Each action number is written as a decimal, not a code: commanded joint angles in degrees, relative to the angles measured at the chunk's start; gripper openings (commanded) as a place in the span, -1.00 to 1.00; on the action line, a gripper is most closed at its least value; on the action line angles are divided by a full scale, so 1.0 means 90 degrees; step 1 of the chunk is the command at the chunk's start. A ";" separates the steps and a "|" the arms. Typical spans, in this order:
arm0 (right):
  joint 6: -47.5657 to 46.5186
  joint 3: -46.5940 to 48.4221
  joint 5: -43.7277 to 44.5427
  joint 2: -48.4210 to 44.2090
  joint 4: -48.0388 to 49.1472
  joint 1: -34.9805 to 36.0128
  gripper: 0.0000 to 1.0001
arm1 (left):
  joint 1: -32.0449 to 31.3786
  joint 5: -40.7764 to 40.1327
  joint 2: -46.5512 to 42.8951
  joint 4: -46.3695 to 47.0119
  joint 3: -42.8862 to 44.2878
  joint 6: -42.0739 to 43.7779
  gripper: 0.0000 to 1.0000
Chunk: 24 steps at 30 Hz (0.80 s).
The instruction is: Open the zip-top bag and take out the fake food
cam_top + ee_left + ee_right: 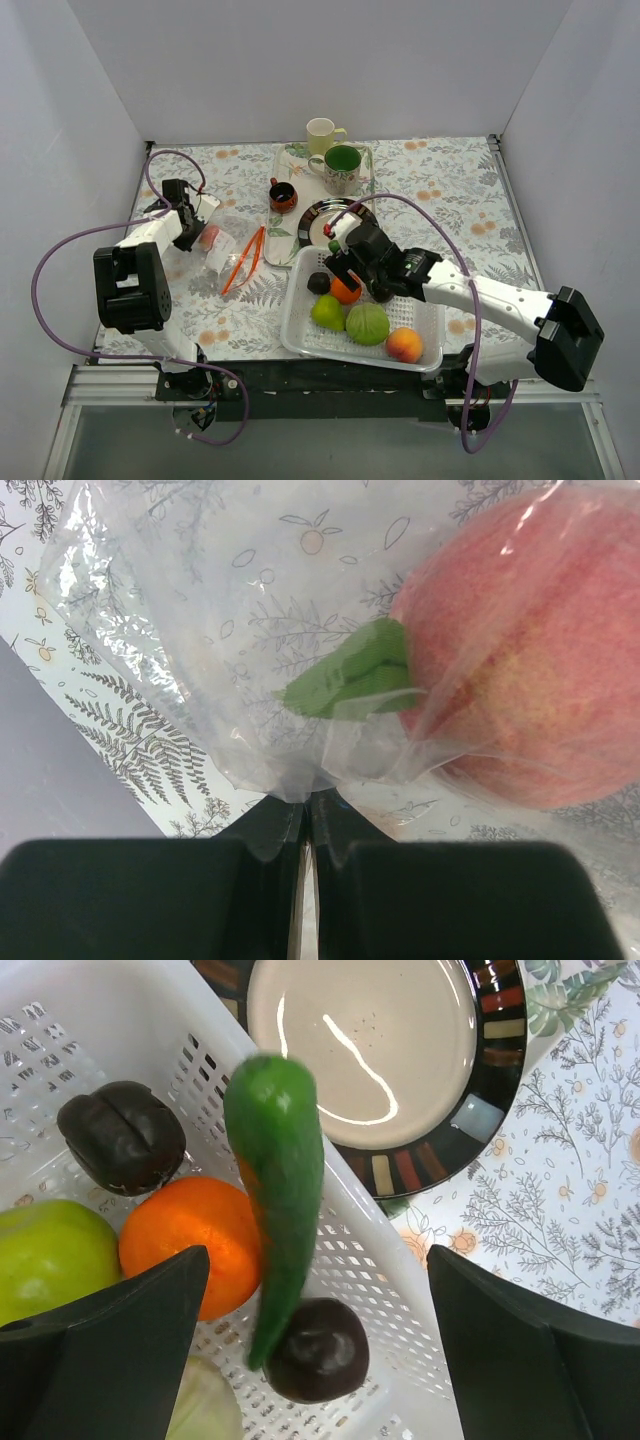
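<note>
The zip-top bag (222, 255) lies crumpled on the table at centre left of the top view. It is clear and crinkly, with its orange-red zip strip (243, 262) spread in a V on its right side. Inside it sits a pinkish apple (530, 660) with a green leaf (350, 680). At lower centre, the white basket (296, 300) holds a dark plum (318, 283), an orange (345, 291), a green pear (327, 312), a cabbage (367, 324) and a peach (404, 345). A blurred green chili (275, 1180) points tip-down by a second plum (318, 1350).

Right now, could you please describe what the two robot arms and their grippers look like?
Both arms, left arm and right arm, have white link shells with boxy black joint housings. A purple cable loops along each. The left gripper and right gripper carry matte black, blocky fingers.
</note>
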 commanded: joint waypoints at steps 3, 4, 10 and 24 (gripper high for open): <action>-0.0108 0.0831 -0.0258 0.0356 -0.0121 -0.0010 0.97 | 0.0027 0.0124 -0.0133 0.0034 0.0062 0.0113 -1.00; -0.0118 0.1211 -0.0472 0.0474 -0.0238 -0.0010 0.97 | 0.0027 0.0133 -0.0143 0.0024 0.0071 0.0113 -1.00; -0.0255 0.1741 -0.1650 0.0855 0.0619 0.0000 0.97 | 0.0017 0.0192 -0.0153 -0.0044 0.0071 0.0054 -1.00; -0.0294 0.3282 -0.2905 0.3950 0.2779 0.0468 -0.97 | 0.0007 -0.0431 0.0628 0.0707 0.0082 -0.0132 -1.00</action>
